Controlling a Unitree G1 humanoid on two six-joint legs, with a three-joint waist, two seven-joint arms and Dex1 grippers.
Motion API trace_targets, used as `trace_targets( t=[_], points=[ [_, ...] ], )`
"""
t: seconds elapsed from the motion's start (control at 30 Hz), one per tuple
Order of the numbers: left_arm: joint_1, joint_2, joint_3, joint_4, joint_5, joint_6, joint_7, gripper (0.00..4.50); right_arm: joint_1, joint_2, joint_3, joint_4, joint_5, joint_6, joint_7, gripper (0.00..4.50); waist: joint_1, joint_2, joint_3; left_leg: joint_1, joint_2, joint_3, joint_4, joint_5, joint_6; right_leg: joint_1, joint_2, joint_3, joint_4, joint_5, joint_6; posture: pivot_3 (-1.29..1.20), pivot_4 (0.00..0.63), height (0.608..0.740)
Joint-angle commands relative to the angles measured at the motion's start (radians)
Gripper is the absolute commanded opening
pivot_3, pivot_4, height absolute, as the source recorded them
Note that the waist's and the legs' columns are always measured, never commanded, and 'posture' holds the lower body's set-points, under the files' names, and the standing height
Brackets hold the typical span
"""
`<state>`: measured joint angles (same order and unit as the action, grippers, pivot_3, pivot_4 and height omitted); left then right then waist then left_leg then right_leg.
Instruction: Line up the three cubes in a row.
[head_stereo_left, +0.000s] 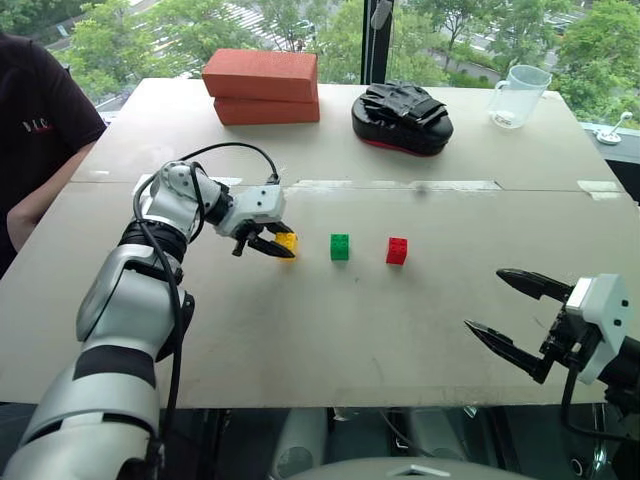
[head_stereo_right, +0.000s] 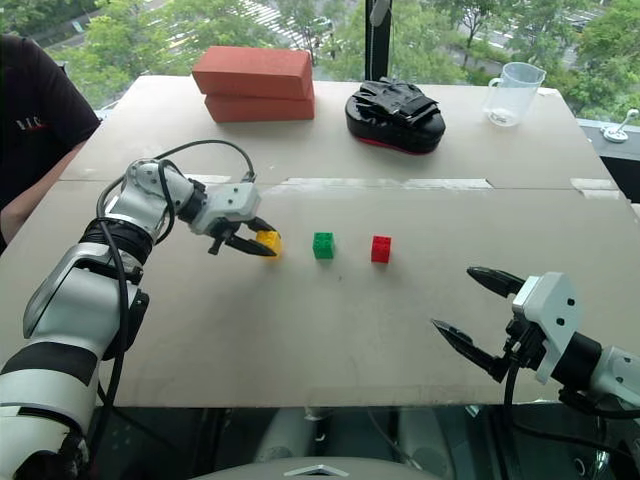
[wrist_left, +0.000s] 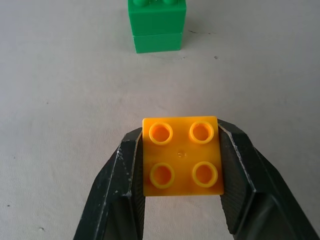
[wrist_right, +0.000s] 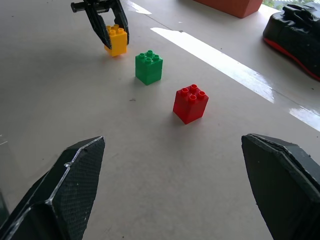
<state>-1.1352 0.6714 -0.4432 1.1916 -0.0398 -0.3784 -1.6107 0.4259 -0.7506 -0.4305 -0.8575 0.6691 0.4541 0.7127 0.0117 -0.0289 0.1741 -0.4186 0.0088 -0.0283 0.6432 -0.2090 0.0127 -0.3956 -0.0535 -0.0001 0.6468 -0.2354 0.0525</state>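
— What is the left tool (head_stereo_left: 272, 246) doing?

— Its two black fingers (wrist_left: 117, 185) are pinched tight on the small yellow plastic block with round studs (wrist_left: 182, 156). One finger is on each side of it.

— Is the yellow block up in the air?

— It is right down at the pale flat surface (head_stereo_left: 330, 330). I cannot tell if it touches or hangs just above.

— Where are the other little blocks?

— The small green plastic studded block (head_stereo_left: 340, 246) stands near the yellow one, on the side away from the left arm. The small red plastic studded block (head_stereo_left: 397, 250) stands a bit past the green one. The three make a line across the surface: yellow, green, red. The red one looks turned a little next to the green one.

— And the right tool (head_stereo_left: 507, 314)?

— It is spread wide, with nothing between its fingers. It hovers near the front edge of the surface, well apart from the blocks.

— What else is on the surface?

— At the far side, two big red-orange clay bricks (head_stereo_left: 262, 85) sit stacked one on top of the other. Beside them is a black padded mitt with a red edge (head_stereo_left: 402, 117). Further along is a clear plastic jug with a handle (head_stereo_left: 517, 96). A person in a dark shirt (head_stereo_left: 35, 120) stands at the left side.
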Motion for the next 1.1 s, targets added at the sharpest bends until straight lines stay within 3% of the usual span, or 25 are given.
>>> trace_targets(
  t=[0.03,0.33,0.4,0.57,0.7,0.83,0.9,1.0,1.1],
  points=[
    [-0.014,0.017,0.019,-0.003,0.004,-0.019,-0.004,1.29,-0.014,-0.01,-0.021,-0.029,0.01,-0.011,0.007,4.5,0.0,0.0,0.0,0.0,0.0,0.0,0.0,0.0,0.0,0.0,0.0,0.0,0.0,0.0,0.0,0.0,0.15,0.74],
    [-0.017,-0.004,0.084,0.015,0.051,-0.021,-0.002,1.29,-0.039,-0.018,-0.016,-0.015,0.009,-0.005,0.021,4.5,0.001,0.0,0.0,0.0,0.0,0.0,0.0,0.0,0.0,0.0,0.0,0.0,0.0,0.0,0.0,0.0,0.15,0.74],
    [-0.017,-0.011,0.101,0.017,0.065,-0.024,0.005,2.37,-0.04,-0.018,-0.018,-0.015,0.01,-0.004,0.024,4.5,0.001,0.0,0.0,0.0,0.0,0.0,0.0,0.0,0.0,0.0,0.0,0.0,0.0,0.0,0.0,0.0,0.15,0.74],
    [-0.011,-0.016,0.136,0.012,0.079,-0.02,0.001,4.47,-0.036,-0.016,-0.022,-0.018,0.012,-0.004,0.028,4.5,0.0,0.0,0.0,0.0,0.0,0.0,0.001,0.0,0.0,0.0,0.0,0.0,0.001,0.0,0.0,0.0,0.15,0.74],
    [0.018,0.017,0.169,-0.046,-0.019,0.038,-0.004,4.47,-0.017,-0.01,-0.033,-0.021,0.012,-0.011,0.035,4.5,0.0,0.0,0.0,0.0,0.0,0.0,0.001,0.0,0.0,0.0,0.0,0.0,0.001,0.0,0.0,0.0,0.15,0.74],
    [0.116,0.095,0.223,-0.209,-0.139,0.204,-0.004,4.47,0.019,0.002,-0.062,-0.026,0.023,-0.018,0.041,4.5,-0.007,0.0,0.0,0.0,0.002,0.0,0.001,0.0,0.0,0.0,0.0,0.0,0.002,0.0,0.0,0.0,0.15,0.74],
    [0.202,0.143,0.275,-0.356,-0.21,0.353,-0.004,4.47,0.048,0.01,-0.08,-0.02,0.016,-0.027,0.051,4.5,-0.012,0.0,0.0,0.001,0.002,0.0,0.001,0.0,0.0,0.0,0.0,0.0,0.002,0.0,0.0,0.0,0.15,0.74],
    [0.449,0.237,0.448,-0.697,-0.361,0.679,0.095,4.47,0.089,0.027,-0.099,0.004,0.01,-0.026,0.057,4.5,-0.022,0.001,0.0,0.002,0.004,-0.004,0.0,0.0,0.0,0.0,-0.001,0.001,0.004,0.0,0.0,0.0,0.15,0.74],
    [0.637,0.28,0.556,-0.918,-0.433,0.827,0.18,4.47,0.11,0.036,-0.107,0.014,0.01,-0.03,0.062,4.5,-0.025,0.001,0.0,0.003,0.006,-0.003,0.0,0.0,0.0,0.001,-0.002,0.003,0.004,0.0,-0.001,0.0,0.15,0.74]
  ],
)
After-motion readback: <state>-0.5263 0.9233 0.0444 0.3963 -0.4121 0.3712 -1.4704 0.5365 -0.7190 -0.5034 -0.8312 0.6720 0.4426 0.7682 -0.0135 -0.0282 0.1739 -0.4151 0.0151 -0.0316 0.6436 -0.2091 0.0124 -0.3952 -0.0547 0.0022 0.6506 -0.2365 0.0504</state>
